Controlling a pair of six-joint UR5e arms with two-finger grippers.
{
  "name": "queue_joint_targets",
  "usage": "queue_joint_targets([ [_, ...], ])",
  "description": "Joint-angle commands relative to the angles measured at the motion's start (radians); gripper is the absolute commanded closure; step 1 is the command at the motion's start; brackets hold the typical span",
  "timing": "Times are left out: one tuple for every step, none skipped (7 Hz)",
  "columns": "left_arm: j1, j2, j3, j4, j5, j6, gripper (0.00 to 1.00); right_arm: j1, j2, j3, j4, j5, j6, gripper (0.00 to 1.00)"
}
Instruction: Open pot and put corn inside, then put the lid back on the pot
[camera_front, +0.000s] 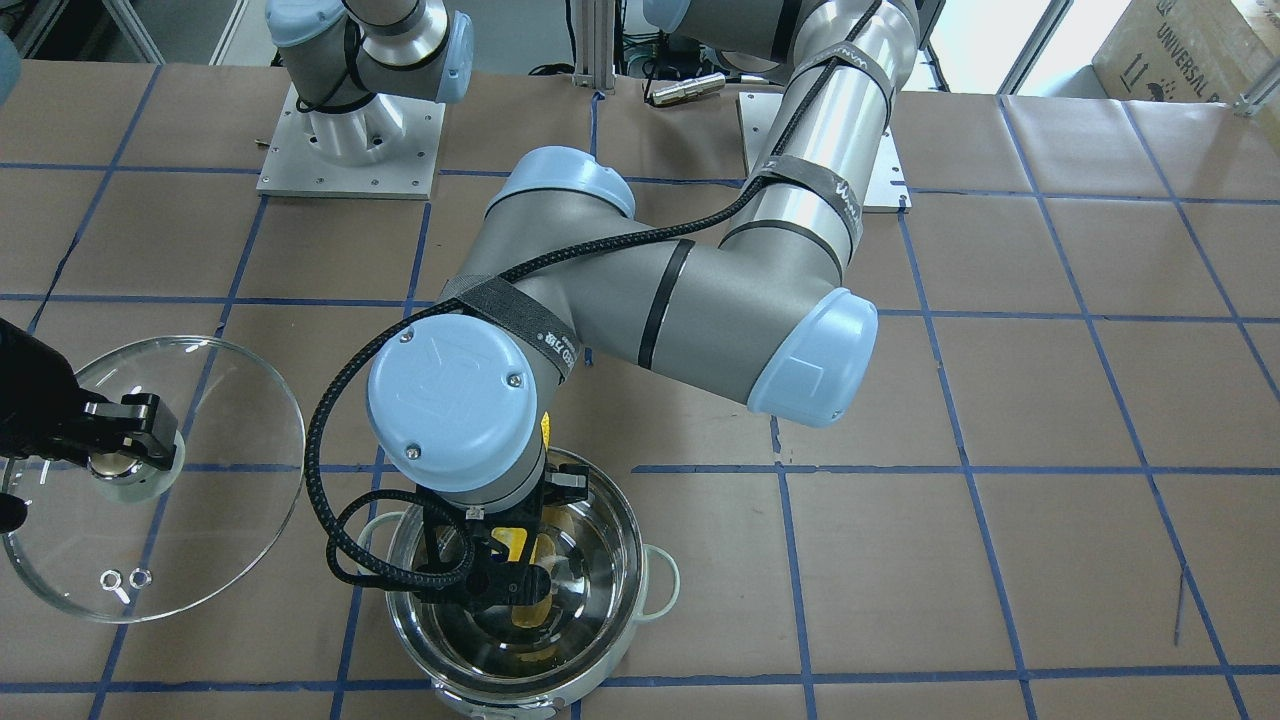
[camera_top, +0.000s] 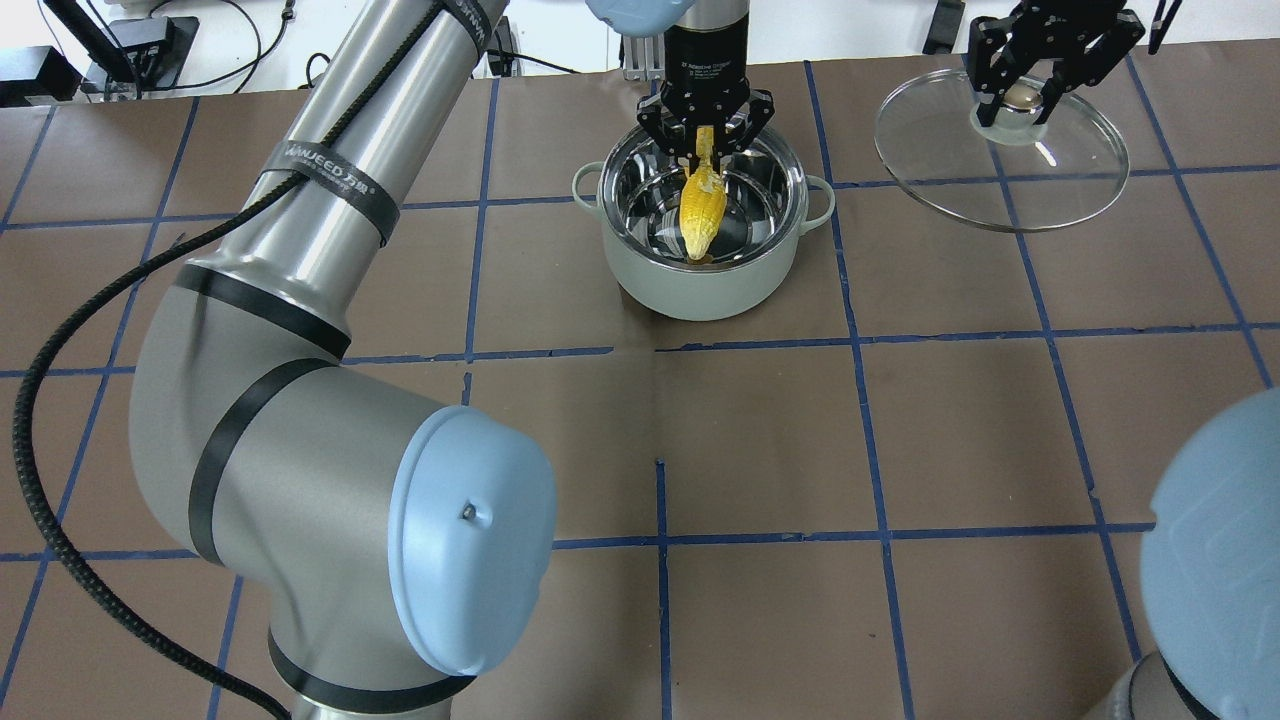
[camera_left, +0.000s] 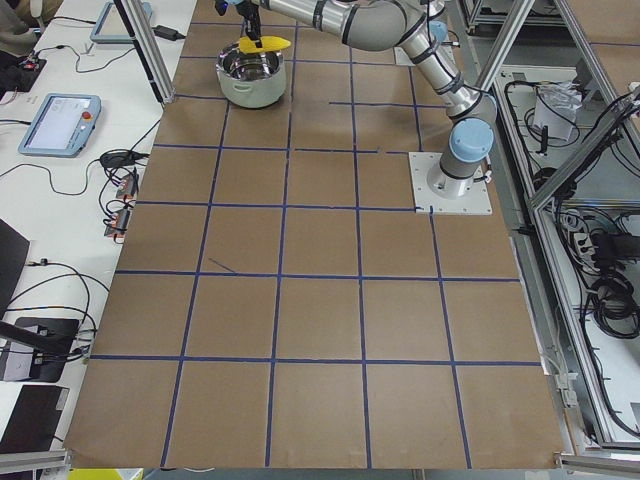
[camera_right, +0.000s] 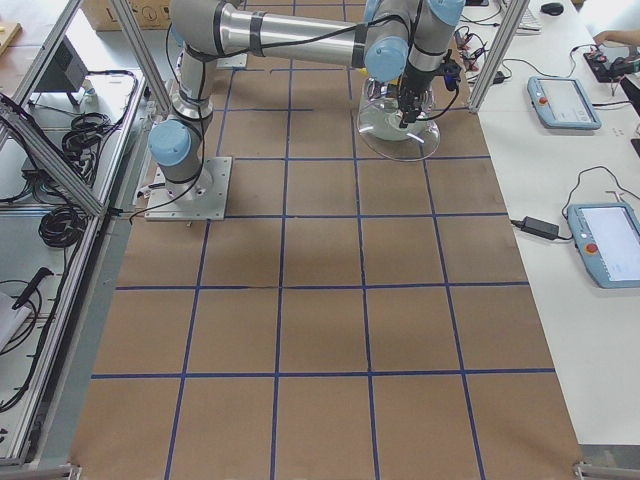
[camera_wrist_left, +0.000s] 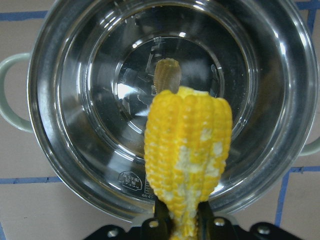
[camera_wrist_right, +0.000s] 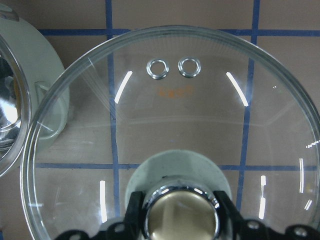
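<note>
The steel pot (camera_top: 700, 295) stands open on the table, with pale side handles. My left gripper (camera_top: 705, 128) is shut on one end of the yellow corn (camera_top: 700, 205) and holds it over the pot's opening, free end out to the side. The left wrist view shows the corn (camera_wrist_left: 187, 160) above the pot's empty shiny bottom (camera_wrist_left: 75, 100). My right gripper (camera_top: 1020, 95) is shut on the knob of the glass lid (camera_top: 1000, 185) and holds it tilted, off to the pot's side. The right wrist view shows the knob (camera_wrist_right: 180, 212) between the fingers and the lid's steam holes (camera_wrist_right: 172, 67).
Brown paper with blue tape lines covers the table (camera_top: 760, 440). My left arm's elbow (camera_front: 660, 300) reaches over the table's middle. The lid (camera_front: 200, 520) and the pot (camera_front: 620, 570) are well under one pot width apart. Tablets and cables (camera_left: 60, 120) lie on side benches.
</note>
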Motion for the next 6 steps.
queue_joint_targets([
  [-0.001, -0.008, 0.004, 0.023, -0.001, -0.010, 0.77, 0.004, 0.002, 0.000, 0.000, 0.001, 0.001, 0.75],
  [-0.001, -0.008, 0.002, 0.043, -0.001, -0.019, 0.31, 0.004, 0.002, 0.000, 0.000, 0.001, 0.003, 0.75],
  [-0.001, -0.008, -0.002, 0.053, -0.002, -0.019, 0.11, 0.004, 0.004, 0.000, -0.002, 0.001, 0.003, 0.75],
  [-0.001, -0.008, -0.002, 0.054, -0.002, -0.014, 0.08, 0.004, 0.005, -0.002, -0.002, 0.001, 0.004, 0.75],
  [-0.001, -0.008, -0.004, 0.054, -0.002, -0.008, 0.08, 0.005, 0.005, -0.002, -0.002, 0.001, 0.007, 0.75],
  [0.001, -0.008, -0.004, 0.054, -0.002, 0.001, 0.09, 0.005, 0.005, 0.000, -0.002, 0.001, 0.007, 0.75],
])
